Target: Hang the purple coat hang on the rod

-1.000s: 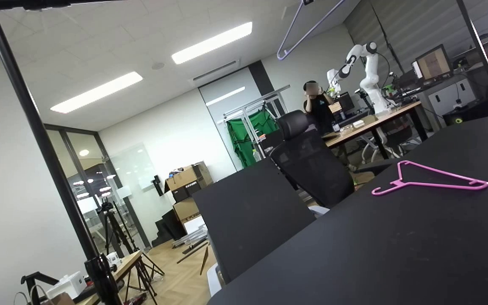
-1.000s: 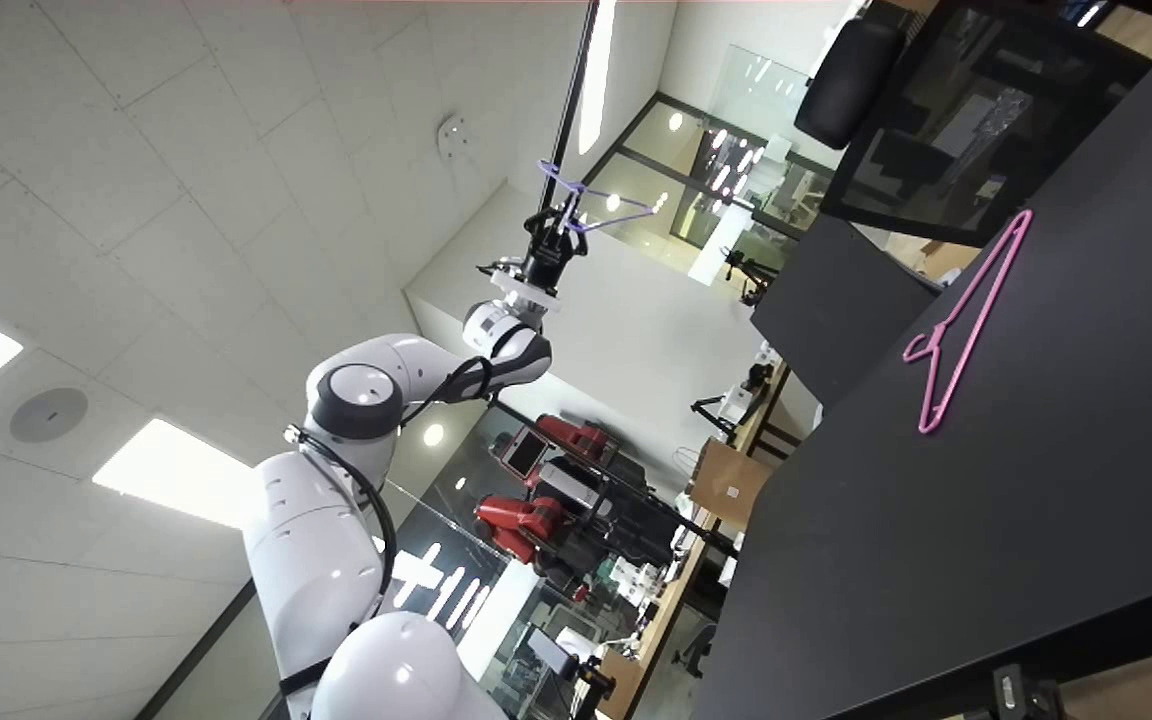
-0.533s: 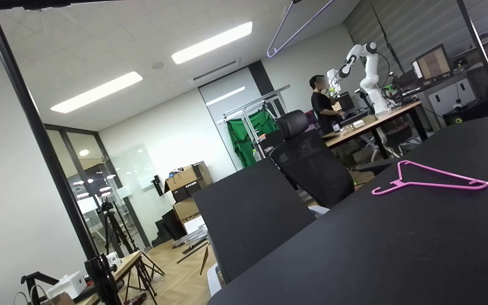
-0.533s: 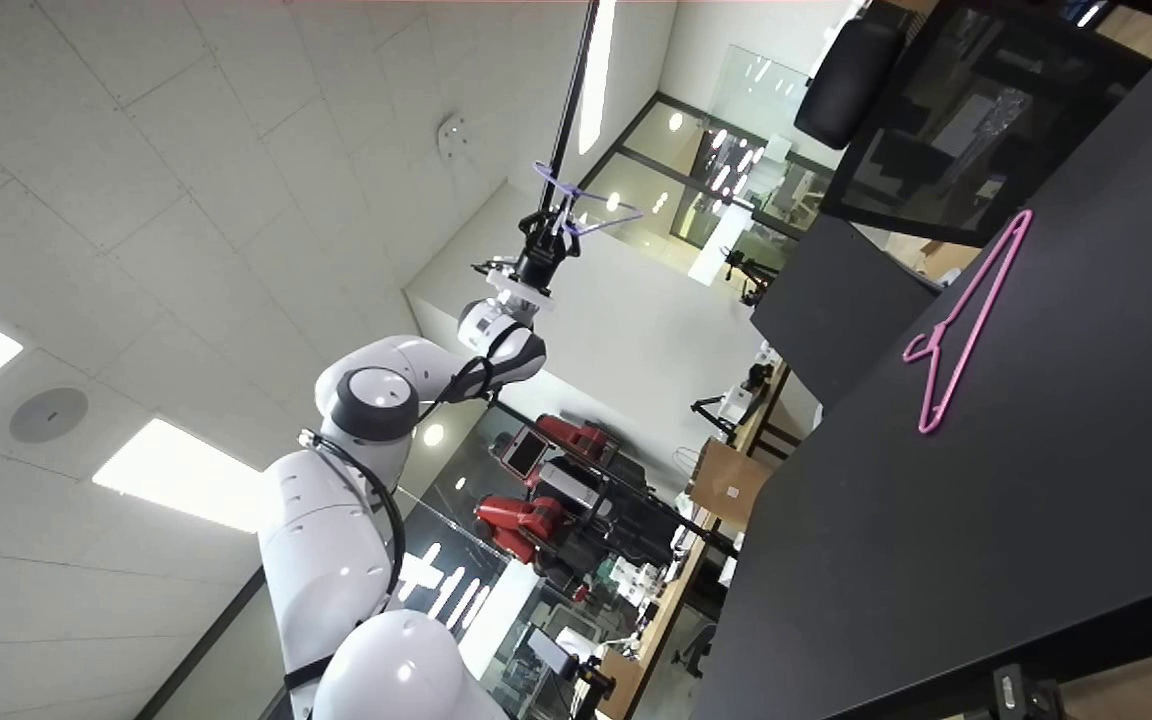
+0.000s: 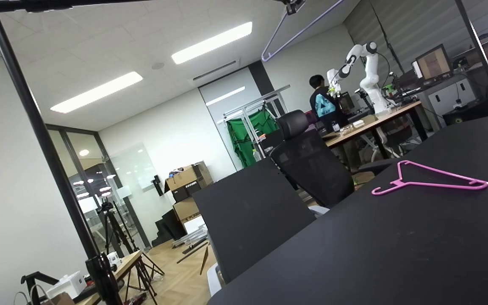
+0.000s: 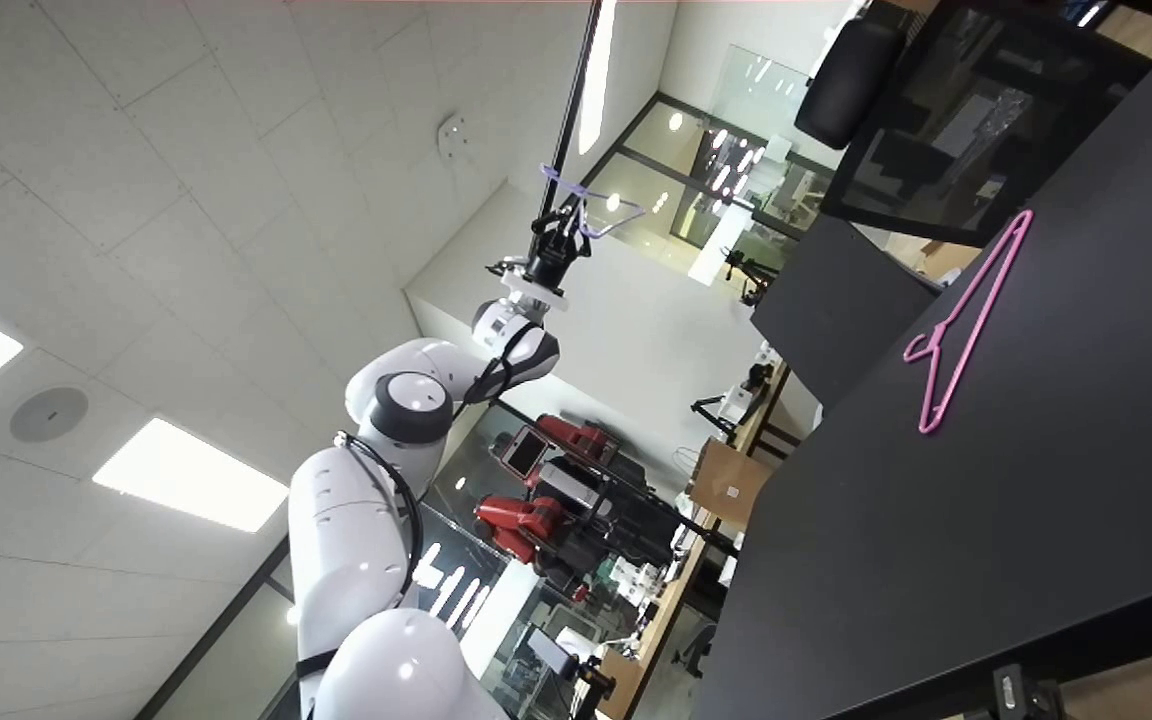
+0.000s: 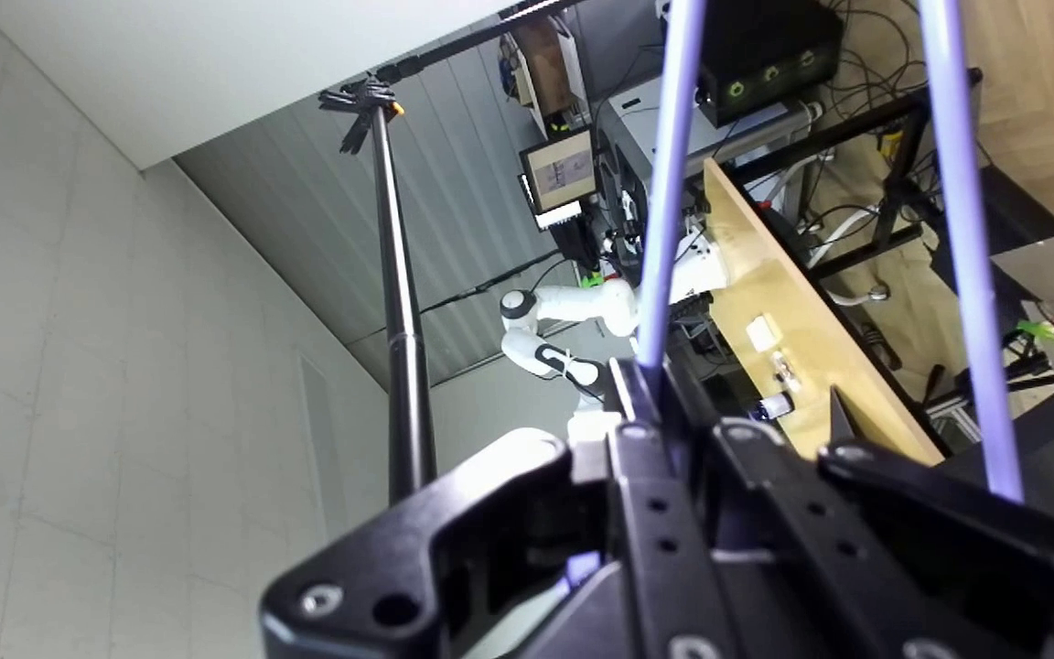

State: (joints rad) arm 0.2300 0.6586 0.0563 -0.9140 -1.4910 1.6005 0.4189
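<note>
Purple coat hanger (image 7: 669, 183), pinched between jaws almost pressed together, black rod (image 6: 572, 100) near

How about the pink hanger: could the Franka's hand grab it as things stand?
Probably not: the hand is shut on the purple hanger, up in the air. Once freed, the hand might: the pink hanger lies uncovered on the black table.

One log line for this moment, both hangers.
gripper: clamping purple hanger | rod: contact with hanger unclear | pink hanger: lying on table
</note>
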